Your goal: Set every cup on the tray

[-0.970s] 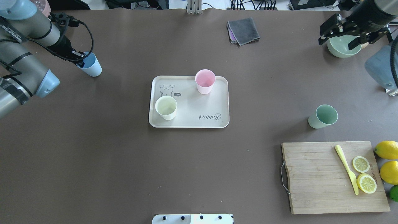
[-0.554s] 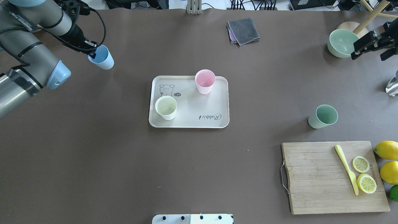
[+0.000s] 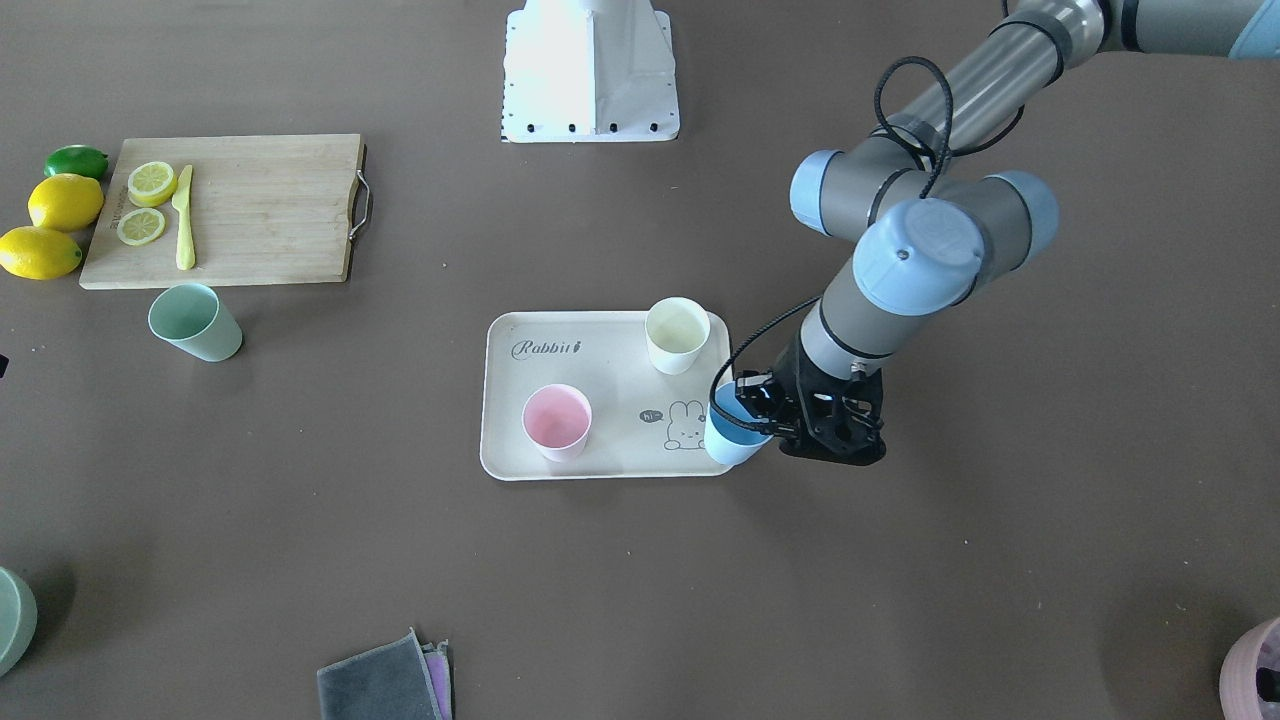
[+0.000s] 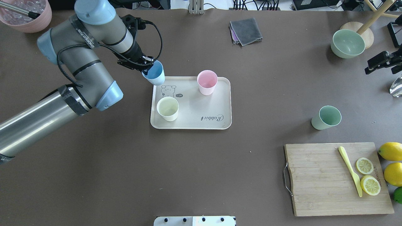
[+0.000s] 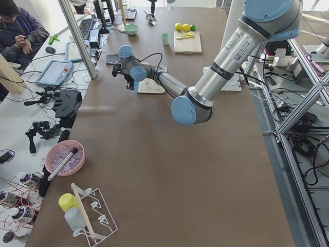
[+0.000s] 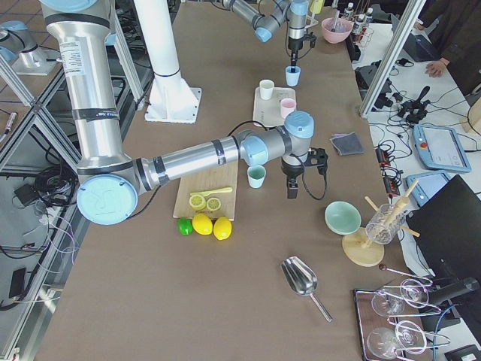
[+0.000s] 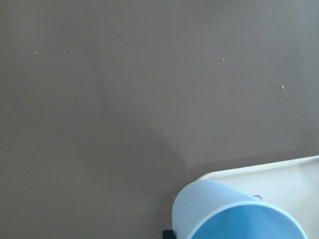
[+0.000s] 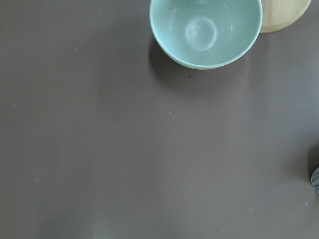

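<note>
The beige tray [image 4: 191,121] with "Rabbit" lettering lies mid-table and holds a pink cup [image 4: 207,82] and a cream cup [image 4: 167,108]. My left gripper [image 4: 147,69] is shut on the rim of a blue cup [image 4: 154,73] and holds it upright over the tray's far left corner. This cup also shows in the front view [image 3: 730,440] and in the left wrist view [image 7: 234,214]. A green cup [image 4: 326,117] stands on the table to the tray's right. My right gripper [image 4: 388,64] is open and empty at the far right edge.
A wooden cutting board [image 4: 317,179] with lemon slices and a yellow knife lies front right, with whole lemons [image 4: 391,151] beside it. A green bowl [image 4: 347,43] stands far right, a grey cloth [image 4: 245,30] at the back, a pink bowl [image 4: 28,15] far left.
My left arm has carried the blue cup from the far left of the table rightward to the tray's corner. My right gripper has moved away from the green bowl toward the right edge.
</note>
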`<state>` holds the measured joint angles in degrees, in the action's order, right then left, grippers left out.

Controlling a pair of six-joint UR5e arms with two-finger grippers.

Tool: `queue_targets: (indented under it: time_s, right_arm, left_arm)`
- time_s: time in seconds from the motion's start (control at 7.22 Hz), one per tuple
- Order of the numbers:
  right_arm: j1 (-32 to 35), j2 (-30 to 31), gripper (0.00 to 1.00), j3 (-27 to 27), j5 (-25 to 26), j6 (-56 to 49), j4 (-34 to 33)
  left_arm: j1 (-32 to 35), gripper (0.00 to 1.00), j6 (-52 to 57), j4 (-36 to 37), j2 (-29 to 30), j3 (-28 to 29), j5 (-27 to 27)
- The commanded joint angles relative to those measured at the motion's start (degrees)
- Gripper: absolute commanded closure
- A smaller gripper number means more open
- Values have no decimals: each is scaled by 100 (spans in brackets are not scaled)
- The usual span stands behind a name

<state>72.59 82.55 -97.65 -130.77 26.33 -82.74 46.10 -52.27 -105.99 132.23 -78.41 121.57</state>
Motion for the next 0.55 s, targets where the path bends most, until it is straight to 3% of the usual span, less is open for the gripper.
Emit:
queue_targets:
  time_s: [0.0,0.14,0.28,0.42]
  right_arm:
    - [-8,-29,0,115,-18,30,162]
    - [-8,-37,0,106,-18,65,162]
    - [-8,-46,0,97,-18,74,162]
    - [-8,-46,0,71,-18,144,162]
  left_arm:
    - [-364,100,-214,-35,66,19,-212]
    - [-452,100,-188,-53,66,62,-387]
    - [-462,58,-153,-53,66,63,-432]
    - [-453,2,-135,-53,66,19,-441]
